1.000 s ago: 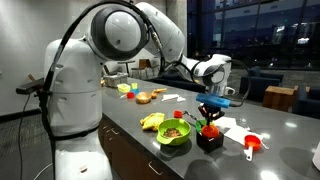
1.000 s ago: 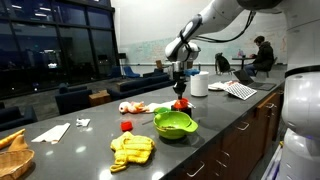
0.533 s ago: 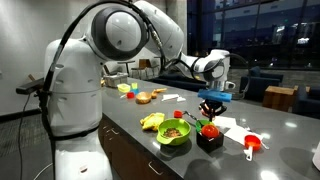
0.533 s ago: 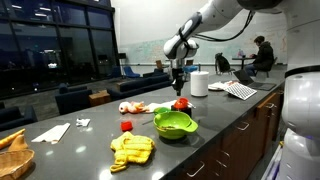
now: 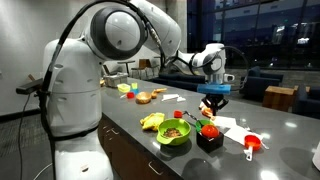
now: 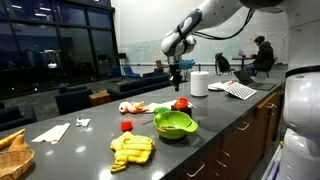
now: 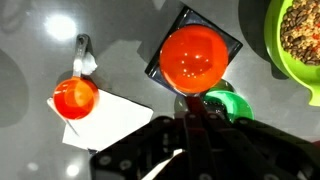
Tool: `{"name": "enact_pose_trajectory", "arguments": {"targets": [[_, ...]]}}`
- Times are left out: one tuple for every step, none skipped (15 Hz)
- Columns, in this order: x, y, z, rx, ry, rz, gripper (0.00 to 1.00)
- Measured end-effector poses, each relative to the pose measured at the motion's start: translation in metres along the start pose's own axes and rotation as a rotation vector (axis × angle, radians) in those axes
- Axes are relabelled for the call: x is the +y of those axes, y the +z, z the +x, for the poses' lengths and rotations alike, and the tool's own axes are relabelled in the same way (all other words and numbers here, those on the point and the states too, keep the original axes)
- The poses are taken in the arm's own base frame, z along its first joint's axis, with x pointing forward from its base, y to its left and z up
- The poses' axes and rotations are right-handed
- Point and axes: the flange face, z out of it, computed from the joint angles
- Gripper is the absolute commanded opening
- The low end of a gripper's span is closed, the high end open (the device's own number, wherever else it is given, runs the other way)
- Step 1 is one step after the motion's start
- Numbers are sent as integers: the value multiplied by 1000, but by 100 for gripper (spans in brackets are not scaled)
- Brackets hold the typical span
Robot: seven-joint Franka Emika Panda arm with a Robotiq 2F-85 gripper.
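Dark grey counter [image 5: 150,140] in an office at night, windows behind, shown in both exterior views. I run a single arm, so no other hand competes for reach. Its gripper [image 5: 212,102] hangs clear above the counter, fingers [image 7: 203,118] clenched together with nothing between them.

The nearest thing is one red ball [image 7: 192,58], seated on top of one black square block [image 7: 229,42] that stands on the counter. It lies straight below the fingertips and a little beyond them, well apart in height, with open air between. The ball is round, so it has no long axis. The block under it sits cornerwise to the line of the jaws.

Around it I count:
- One green bowl [image 7: 300,50] holding grainy food, just right of the block in the wrist view.
- One small red scoop [image 7: 75,97] resting on one white sheet [image 7: 110,125], to the left.
- One small green piece [image 7: 230,100] near the block's near corner, partly hidden by the fingers. I cannot tell what it is
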Motion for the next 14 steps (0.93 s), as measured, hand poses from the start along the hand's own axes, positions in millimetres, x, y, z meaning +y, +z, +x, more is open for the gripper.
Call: {"name": "enact_pose_trajectory", "arguments": {"targets": [[-2,-3,1,6,2,-3,0],[-4,-7,2,12,4,-5,0],[-6,-11,2,18,5,-7,26],[-8,-14,2,23,3,-8,27],[-9,-17,2,28,1,-9,30],[-10,-20,2,33,1,-8,37],[-10,-22,1,38,3,-5,43],[-7,-25,0,44,13,1,50],[-2,-27,-4,50,29,8,56],[9,-30,-10,60,59,19,64],[22,-34,-18,72,94,31,70],[40,-39,-28,84,137,42,77],[60,-44,-42,99,185,50,84],[81,-49,-57,114,237,57,91]]}}
